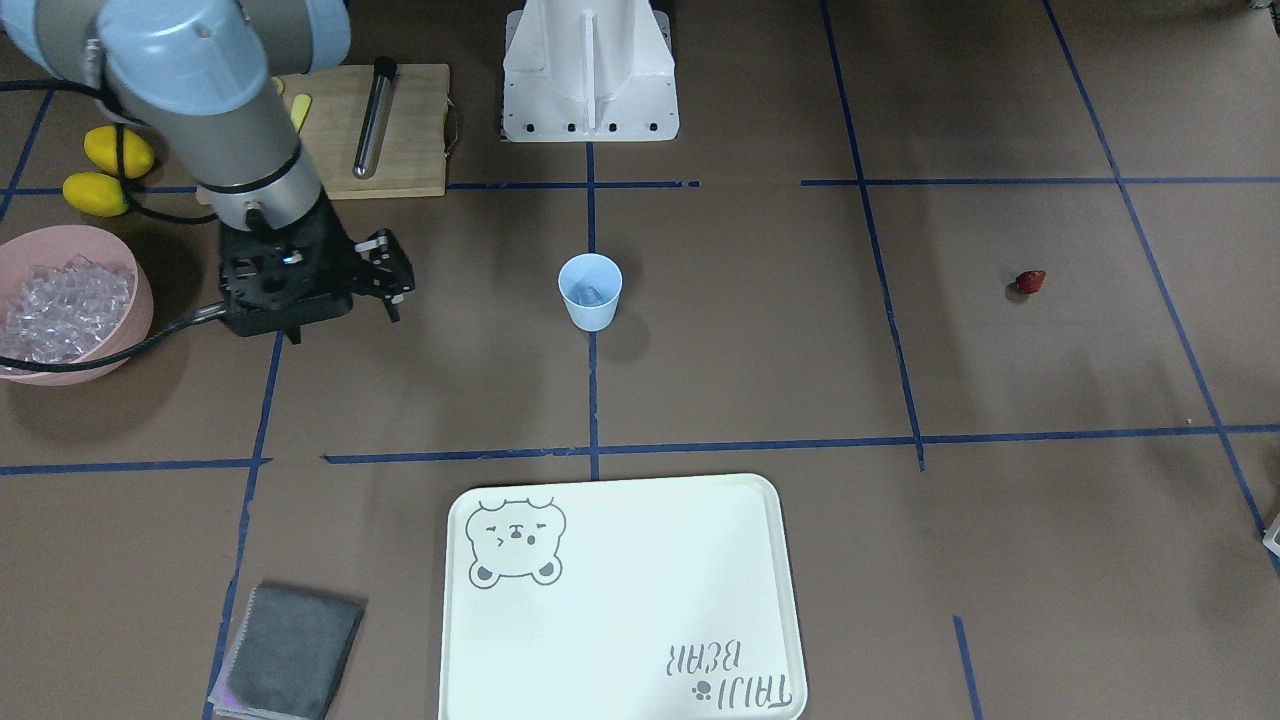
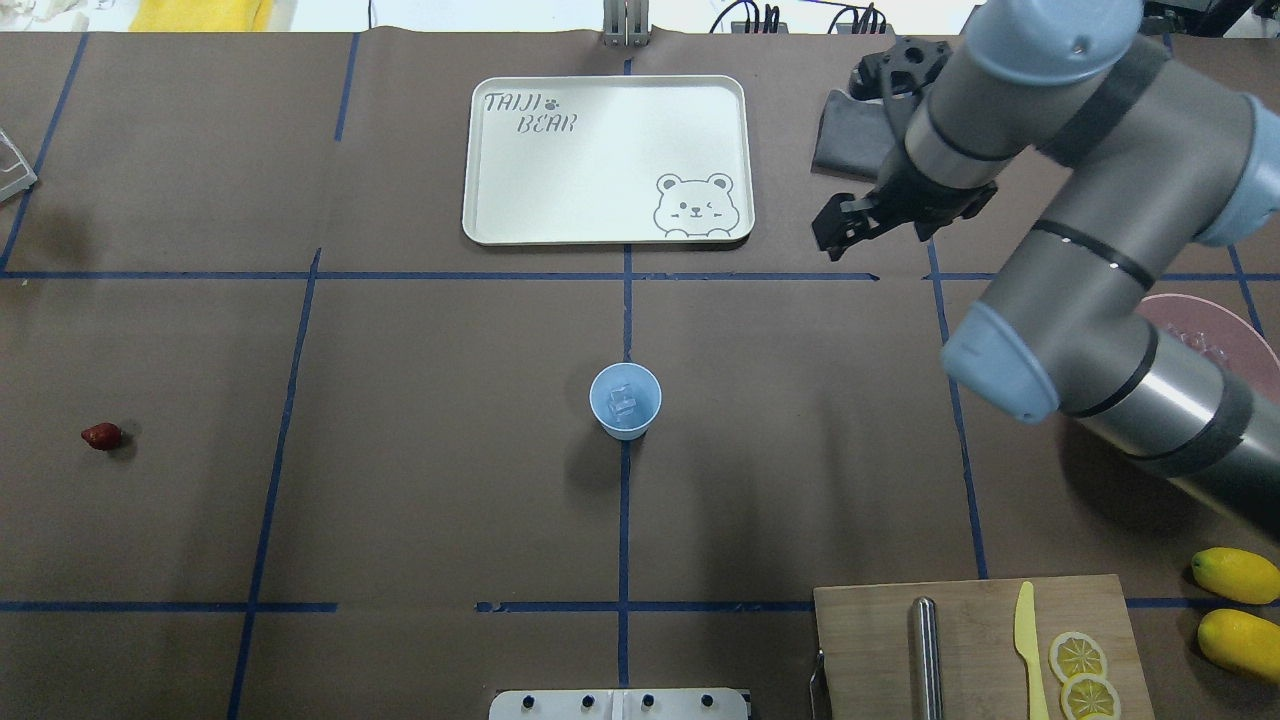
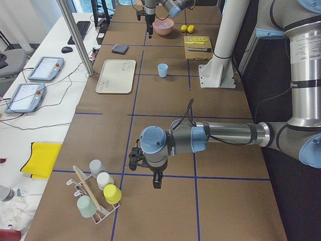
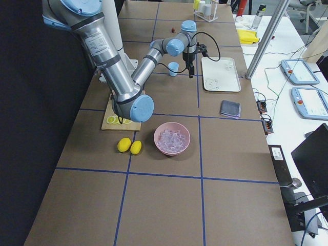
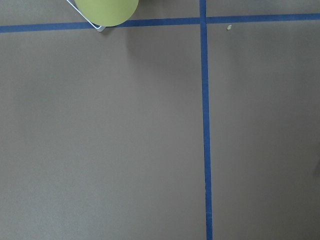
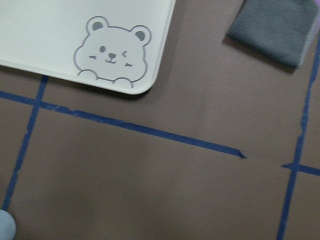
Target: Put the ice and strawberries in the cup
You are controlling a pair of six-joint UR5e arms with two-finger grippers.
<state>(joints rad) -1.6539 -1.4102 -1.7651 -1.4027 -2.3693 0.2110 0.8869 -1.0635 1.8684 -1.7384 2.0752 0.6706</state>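
- Front view: I see the cup (image 1: 590,291), light blue and upright, on the centre tape line (image 1: 592,400), with clear ice (image 1: 590,296) showing faintly at its bottom. The strawberry (image 1: 1030,282), 1 small dark red berry, lies on the bare table (image 1: 750,330) well apart from the cup, on the robot's left side. The right claw (image 1: 392,290) hangs above the table between cup and pink bowl (image 1: 143,310). I see nothing in it, and its fingers show apart from here.
- Overhead: the cubes in the cup are too glassy to count. The right arm covers most of the bowl. The claw's spread shows here too.
- Left view: the left claw (image 3: 156,182) hangs over the table beside a rack (image 3: 93,201) of cups, far from the task things. I cannot tell how far it is spread.
- Right view: the bowl is heaped with ice and 2 lemons (image 4: 129,146) lie beside it.
- Left wrist: only table, tape and 1 yellow-green cup (image 5: 106,10), cut off at the top.
- Right wrist: the tray (image 6: 50,45) corner, a grey cloth (image 6: 277,25) cut off at the top right, and a sliver of the cup at the bottom left.
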